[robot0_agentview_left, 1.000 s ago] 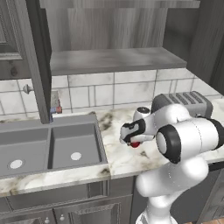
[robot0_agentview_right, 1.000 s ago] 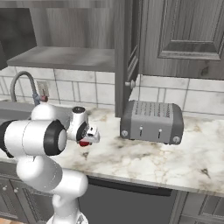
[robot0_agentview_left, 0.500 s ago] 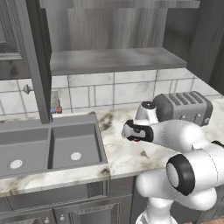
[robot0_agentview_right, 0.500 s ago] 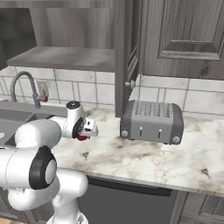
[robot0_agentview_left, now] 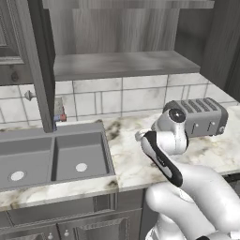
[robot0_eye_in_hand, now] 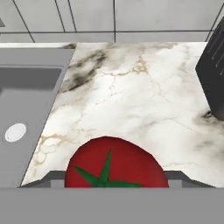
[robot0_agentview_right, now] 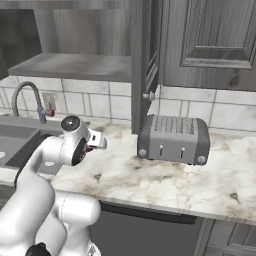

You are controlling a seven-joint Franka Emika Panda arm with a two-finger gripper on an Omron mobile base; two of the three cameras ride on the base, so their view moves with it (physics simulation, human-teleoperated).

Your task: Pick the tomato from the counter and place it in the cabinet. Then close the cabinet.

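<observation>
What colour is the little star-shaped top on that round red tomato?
Green, on the round red tomato; clearest in the hand view.

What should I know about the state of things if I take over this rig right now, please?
Claw: shut on the tomato, which sits between the fingers close to the hand camera, above the counter between the sink and the toaster.
Cabinet: open, its shelf bare where visible; one door stands edge-on above the toaster.
Done: tomato picked up.
Left: raise it to the shelf, release it, then swing the doors closed.
</observation>
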